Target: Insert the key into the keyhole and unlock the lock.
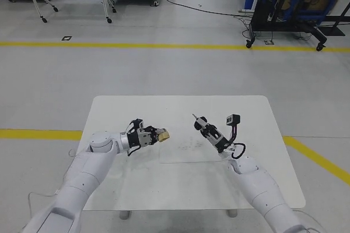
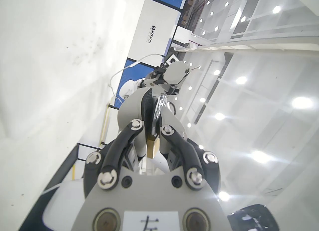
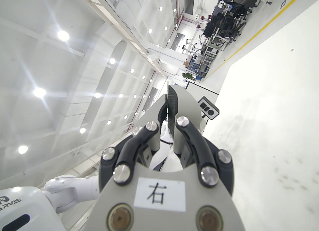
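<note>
Entry: lock (image 1: 164, 136) & key (image 1: 195, 117), each held clear of table (image 1: 181, 180), pre-insertion.
Left hand (image 1: 156, 136) pinches brass lock by one end, free end toward right arm, prob. to offer it to key. Right hand (image 1: 202, 123) pressed together on key; blade sticks out, not yet lined up w/ lock, well apart.

Left sticker (image 2: 151, 220): white, one black character, on left gripper (image 2: 157, 102) housing.
Right sticker (image 3: 159, 196): white, one black character, on right gripper (image 3: 167, 97) housing.
Wall panel (image 2: 154, 35): vertical dark logo print.
</note>
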`<action>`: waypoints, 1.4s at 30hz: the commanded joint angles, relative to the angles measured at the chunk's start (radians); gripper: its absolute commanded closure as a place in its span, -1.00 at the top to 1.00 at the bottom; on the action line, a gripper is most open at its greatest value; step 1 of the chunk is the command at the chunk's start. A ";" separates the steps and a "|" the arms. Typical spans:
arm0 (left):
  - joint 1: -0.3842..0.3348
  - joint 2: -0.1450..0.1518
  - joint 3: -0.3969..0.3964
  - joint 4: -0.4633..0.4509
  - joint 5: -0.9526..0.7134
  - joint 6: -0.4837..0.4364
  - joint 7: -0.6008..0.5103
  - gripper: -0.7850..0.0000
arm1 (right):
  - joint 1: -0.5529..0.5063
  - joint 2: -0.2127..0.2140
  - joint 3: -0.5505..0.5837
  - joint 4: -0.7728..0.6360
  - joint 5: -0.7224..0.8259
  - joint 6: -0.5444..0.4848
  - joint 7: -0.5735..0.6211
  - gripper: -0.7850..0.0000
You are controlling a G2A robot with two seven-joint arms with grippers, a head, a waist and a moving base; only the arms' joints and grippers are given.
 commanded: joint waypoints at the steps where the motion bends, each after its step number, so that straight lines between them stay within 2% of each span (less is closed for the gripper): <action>1: -0.048 -0.020 0.028 0.047 -0.015 0.017 -0.003 -1.00 | -0.017 0.004 0.018 -0.002 -0.002 -0.011 -0.017 -1.00; 7: -0.134 -0.073 0.099 0.137 -0.046 0.027 -0.060 -1.00 | -0.088 0.019 0.069 -0.064 -0.042 -0.037 -0.054 -1.00; 22: -0.134 -0.073 0.099 0.137 -0.046 0.027 -0.060 -1.00 | -0.084 0.018 0.065 -0.071 -0.052 -0.016 -0.057 -1.00; 24: -0.126 -0.072 0.114 0.114 -0.006 0.053 -0.038 -1.00 | -0.049 0.022 0.076 -0.053 -0.182 -0.023 -0.095 -1.00; 26: -0.138 -0.067 0.124 0.094 0.056 0.091 0.004 -1.00 | -0.019 0.022 0.073 -0.056 -0.326 -0.074 -0.128 -1.00; 30: -0.131 -0.063 0.115 0.090 0.060 0.152 0.029 -1.00 | 0.013 0.035 0.113 -0.077 -0.719 -0.130 -0.239 -1.00; 32: -0.128 -0.062 0.112 0.085 0.062 0.171 0.032 -1.00 | -0.001 0.042 0.133 -0.147 -0.910 -0.166 -0.303 -1.00; 35: -0.123 -0.060 0.112 0.072 0.077 0.178 0.050 -1.00 | -0.045 0.060 0.190 -0.307 -1.289 -0.117 -0.412 -1.00; 37: -0.119 -0.060 0.111 0.063 0.080 0.182 0.051 -1.00 | -0.098 0.067 0.218 -0.408 -1.490 -0.023 -0.522 -1.00; 39: -0.118 -0.060 0.113 0.059 0.083 0.182 0.047 -1.00 | -0.143 0.072 0.233 -0.481 -1.600 0.036 -0.606 -1.00; 42: -0.118 -0.060 0.113 0.059 0.083 0.182 0.047 -1.00 | -0.151 0.073 0.236 -0.494 -1.610 0.038 -0.623 -1.00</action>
